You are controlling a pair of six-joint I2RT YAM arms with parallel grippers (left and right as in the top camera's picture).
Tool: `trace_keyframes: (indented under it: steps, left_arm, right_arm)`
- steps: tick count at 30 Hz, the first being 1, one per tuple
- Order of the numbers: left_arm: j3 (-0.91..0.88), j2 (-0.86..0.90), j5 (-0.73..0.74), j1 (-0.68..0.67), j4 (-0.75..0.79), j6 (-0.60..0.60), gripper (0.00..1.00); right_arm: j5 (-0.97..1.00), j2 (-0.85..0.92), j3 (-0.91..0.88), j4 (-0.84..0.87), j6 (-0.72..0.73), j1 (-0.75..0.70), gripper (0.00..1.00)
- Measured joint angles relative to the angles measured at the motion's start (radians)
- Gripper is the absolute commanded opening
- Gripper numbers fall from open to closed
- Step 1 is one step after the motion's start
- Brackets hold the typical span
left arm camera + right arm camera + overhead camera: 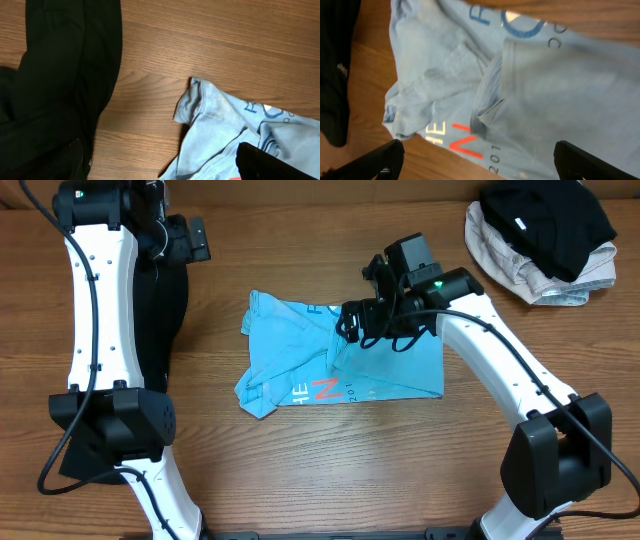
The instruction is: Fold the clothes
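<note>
A brown wood-grain tabletop (pixel 300 470) fills the scene; nothing of the room beyond it shows. A black cloth (pixel 165 300) lies at the left under the left arm, and a pile of black and pale garments (pixel 545 240) sits in the far right corner. The light blue T-shirt (pixel 290 340) lies crumpled at the centre, its long axis running left to right, lettering along the near edge, one sleeve pointing far-left. The right fingers (pixel 382 160) hover spread apart over its middle. The left fingers (pixel 270 162), also spread, grip nothing near the black cloth.
</note>
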Motion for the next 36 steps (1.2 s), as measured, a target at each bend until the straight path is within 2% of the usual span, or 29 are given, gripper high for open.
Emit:
trace_keyframes:
  steps: [6, 12, 17, 23, 28, 36]
  left_arm:
    - [0.000, 0.000, 0.034, 0.000, -0.037, 0.045, 1.00]
    - [-0.081, -0.010, 0.114, -0.010, -0.053, 0.131, 1.00]
    - [-0.304, -0.014, 0.194, -0.050, 0.077, 0.233, 1.00]
    - [-0.514, -0.013, 0.231, -0.116, 0.282, 0.303, 1.00]
    - [-0.558, -0.013, 0.240, -0.142, 0.388, 0.330, 1.00]
    - [-0.559, 0.025, 0.232, -0.146, 0.414, 0.392, 1.00]
  right_arm:
    - [-0.015, 0.001, 0.100, -0.128, 0.003, -0.037, 1.00]
    - [-0.011, -0.006, 0.174, -0.208, 0.000, -0.165, 1.00]
    - [0.002, -0.006, 0.174, -0.253, -0.020, -0.265, 1.00]
    - [0.012, -0.006, 0.174, -0.270, -0.047, -0.296, 1.00]
    - [0.023, -0.006, 0.174, -0.278, -0.066, -0.296, 1.00]
    - [0.039, -0.006, 0.174, -0.291, -0.076, -0.296, 1.00]
